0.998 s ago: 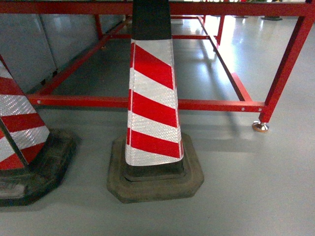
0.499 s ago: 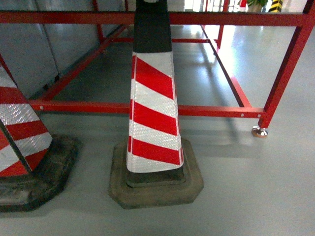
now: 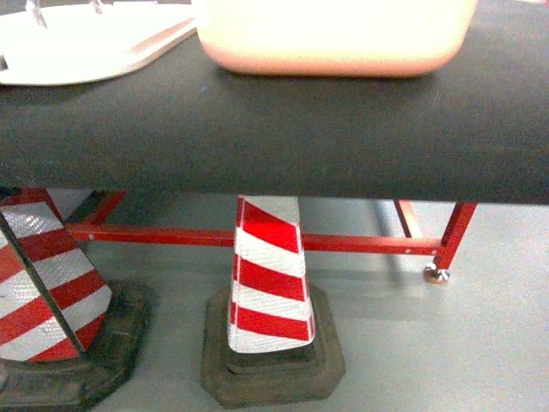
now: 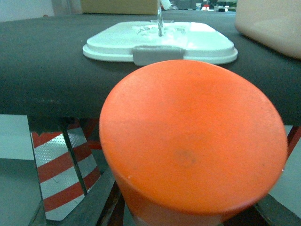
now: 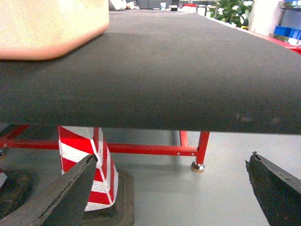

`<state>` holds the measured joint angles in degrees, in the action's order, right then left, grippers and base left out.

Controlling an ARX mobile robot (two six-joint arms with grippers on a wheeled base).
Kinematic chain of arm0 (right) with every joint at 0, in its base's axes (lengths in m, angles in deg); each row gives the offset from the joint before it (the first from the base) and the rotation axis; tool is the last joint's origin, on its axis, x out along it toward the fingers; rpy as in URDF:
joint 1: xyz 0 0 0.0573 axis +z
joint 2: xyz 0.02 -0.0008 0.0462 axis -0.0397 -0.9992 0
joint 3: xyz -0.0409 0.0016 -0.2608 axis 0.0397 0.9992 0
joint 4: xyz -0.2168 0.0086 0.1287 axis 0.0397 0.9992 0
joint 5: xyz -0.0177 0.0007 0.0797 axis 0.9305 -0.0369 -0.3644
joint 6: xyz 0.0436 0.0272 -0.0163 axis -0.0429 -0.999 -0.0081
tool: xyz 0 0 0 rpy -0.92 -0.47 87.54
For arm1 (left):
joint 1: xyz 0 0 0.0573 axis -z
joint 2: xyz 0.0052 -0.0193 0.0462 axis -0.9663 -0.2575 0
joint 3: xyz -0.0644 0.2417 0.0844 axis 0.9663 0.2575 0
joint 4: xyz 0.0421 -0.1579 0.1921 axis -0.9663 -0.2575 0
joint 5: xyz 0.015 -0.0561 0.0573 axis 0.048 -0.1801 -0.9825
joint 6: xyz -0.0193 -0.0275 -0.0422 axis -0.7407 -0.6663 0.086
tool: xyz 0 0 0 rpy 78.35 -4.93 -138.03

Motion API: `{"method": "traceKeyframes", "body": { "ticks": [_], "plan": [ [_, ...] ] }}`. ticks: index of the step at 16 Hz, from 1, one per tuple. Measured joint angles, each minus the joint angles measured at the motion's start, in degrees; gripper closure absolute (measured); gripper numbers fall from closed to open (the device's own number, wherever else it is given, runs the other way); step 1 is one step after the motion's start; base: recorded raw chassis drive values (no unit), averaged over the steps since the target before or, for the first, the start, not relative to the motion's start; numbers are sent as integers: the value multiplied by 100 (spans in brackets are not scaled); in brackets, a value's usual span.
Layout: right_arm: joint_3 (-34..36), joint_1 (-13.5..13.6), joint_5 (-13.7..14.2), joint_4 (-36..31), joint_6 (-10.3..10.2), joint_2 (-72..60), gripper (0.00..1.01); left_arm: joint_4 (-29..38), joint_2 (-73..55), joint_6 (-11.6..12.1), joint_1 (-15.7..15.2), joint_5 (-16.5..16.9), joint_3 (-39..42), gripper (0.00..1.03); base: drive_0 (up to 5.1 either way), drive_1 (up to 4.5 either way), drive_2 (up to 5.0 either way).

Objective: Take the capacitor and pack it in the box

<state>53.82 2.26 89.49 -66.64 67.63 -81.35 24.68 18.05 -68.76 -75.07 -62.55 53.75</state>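
The head view is now higher than a moment ago: the dark surface point(image 3: 274, 137) fills the upper half of the frame, with the pink box point(image 3: 334, 39) and its white lid point(image 3: 86, 43) on it, cut off at the top, so I judge the work is only starting. The cones point(image 3: 270, 283) are below. The right end effector point(image 5: 169, 188) is open and empty. An orange object point(image 4: 193, 146) partly hides the left one, which most likely holds it. The orange capacitor is visible.
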Motion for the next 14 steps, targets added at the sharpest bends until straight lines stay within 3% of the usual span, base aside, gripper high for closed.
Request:
{"method": "traceKeyframes", "body": {
  "ticks": [14],
  "plan": [
    [0, 0, -2, 2, -4, 0, 3, 2, 0, 0, 0, -4, 0, 59, 0, 0, 0]
  ]
}}
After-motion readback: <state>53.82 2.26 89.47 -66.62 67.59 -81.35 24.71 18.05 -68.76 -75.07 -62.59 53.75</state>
